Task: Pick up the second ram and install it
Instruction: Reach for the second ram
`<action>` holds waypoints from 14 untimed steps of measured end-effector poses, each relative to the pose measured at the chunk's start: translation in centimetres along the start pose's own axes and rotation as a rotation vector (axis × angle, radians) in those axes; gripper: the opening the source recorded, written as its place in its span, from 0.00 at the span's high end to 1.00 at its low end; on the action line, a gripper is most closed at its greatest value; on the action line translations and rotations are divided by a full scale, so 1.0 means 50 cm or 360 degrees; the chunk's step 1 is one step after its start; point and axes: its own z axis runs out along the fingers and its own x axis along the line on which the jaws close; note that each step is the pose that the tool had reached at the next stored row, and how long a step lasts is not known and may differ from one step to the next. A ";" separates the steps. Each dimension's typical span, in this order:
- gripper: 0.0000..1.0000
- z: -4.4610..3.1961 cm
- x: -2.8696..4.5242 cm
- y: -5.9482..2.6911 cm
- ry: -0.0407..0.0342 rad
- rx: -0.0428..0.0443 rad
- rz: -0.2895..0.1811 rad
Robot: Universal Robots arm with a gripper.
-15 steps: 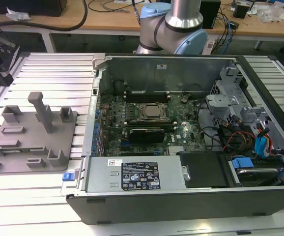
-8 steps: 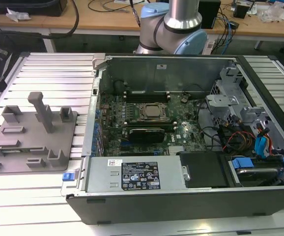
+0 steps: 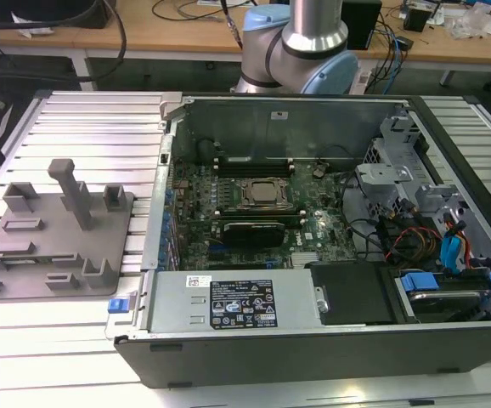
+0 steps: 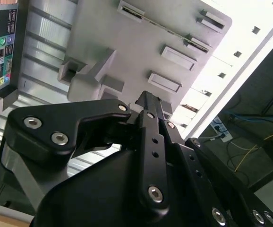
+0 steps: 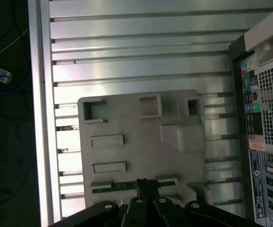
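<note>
Gripper (image 5: 146, 183): up above the grey tray (image 5: 141, 142).
Jaws: tips pressed together, holding nothing.
Second ram (image 5: 115, 188): thin green strip lying in a slot at the tray's edge.
Tray: on the metal table (image 3: 84, 127), to the exterior view's left of the open computer (image 3: 313, 255).

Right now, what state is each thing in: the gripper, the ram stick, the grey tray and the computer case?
computer case: lying on its side, open, motherboard exposed.
tray: flat on the table, beside the computer case.
second ram: lying at the tray's edge, not gripped.
gripper: shut, empty, above the tray.
</note>
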 end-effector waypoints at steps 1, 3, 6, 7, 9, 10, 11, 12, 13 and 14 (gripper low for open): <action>0.92 0.002 0.002 -0.001 0.0000 0.0000 0.0000; 0.92 0.007 0.006 -0.004 0.0000 0.0000 0.0000; 0.92 0.021 0.016 -0.010 0.0000 0.0000 0.0000; 0.92 0.027 0.018 -0.014 0.0001 0.0000 0.0000; 0.92 0.031 0.020 -0.018 0.0001 0.0000 0.0000; 0.92 0.036 0.021 -0.021 0.0002 0.0000 0.0000; 0.92 0.039 0.021 -0.024 0.0002 0.0000 0.0000; 0.92 0.041 0.022 -0.025 0.0002 0.0000 0.0000; 0.92 0.045 0.023 -0.029 0.0003 0.0000 0.0000; 0.92 0.048 0.023 -0.031 0.0004 0.0000 0.0000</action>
